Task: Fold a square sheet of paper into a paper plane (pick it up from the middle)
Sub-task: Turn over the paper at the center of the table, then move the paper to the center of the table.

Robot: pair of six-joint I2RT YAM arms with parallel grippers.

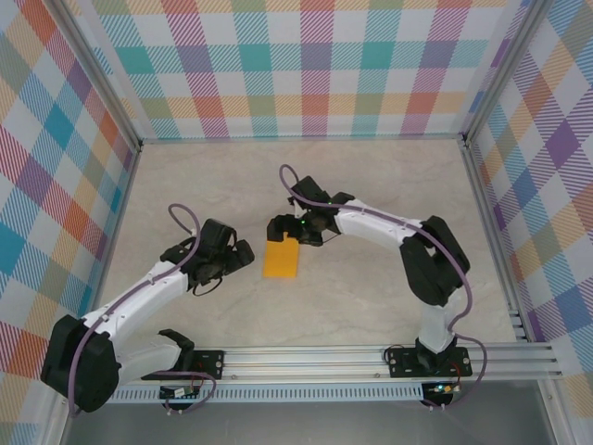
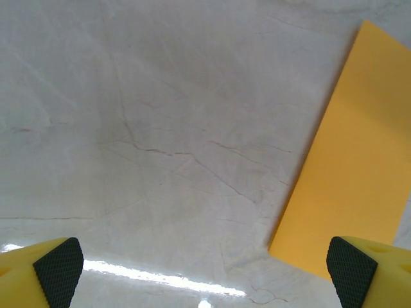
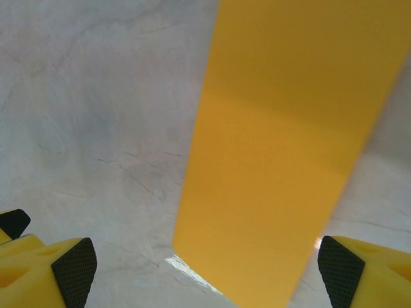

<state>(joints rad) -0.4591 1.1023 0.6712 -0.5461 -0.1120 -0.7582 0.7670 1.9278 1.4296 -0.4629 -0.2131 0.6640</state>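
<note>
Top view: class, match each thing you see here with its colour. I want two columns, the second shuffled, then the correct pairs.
Things:
1. paper
2. table
3. walls
4. rail

Colours:
A. silver
B. orange
C. pale beige, marbled
D. multicoloured check

Pairs: 1-B; 2-C; 3-D; 4-A
</note>
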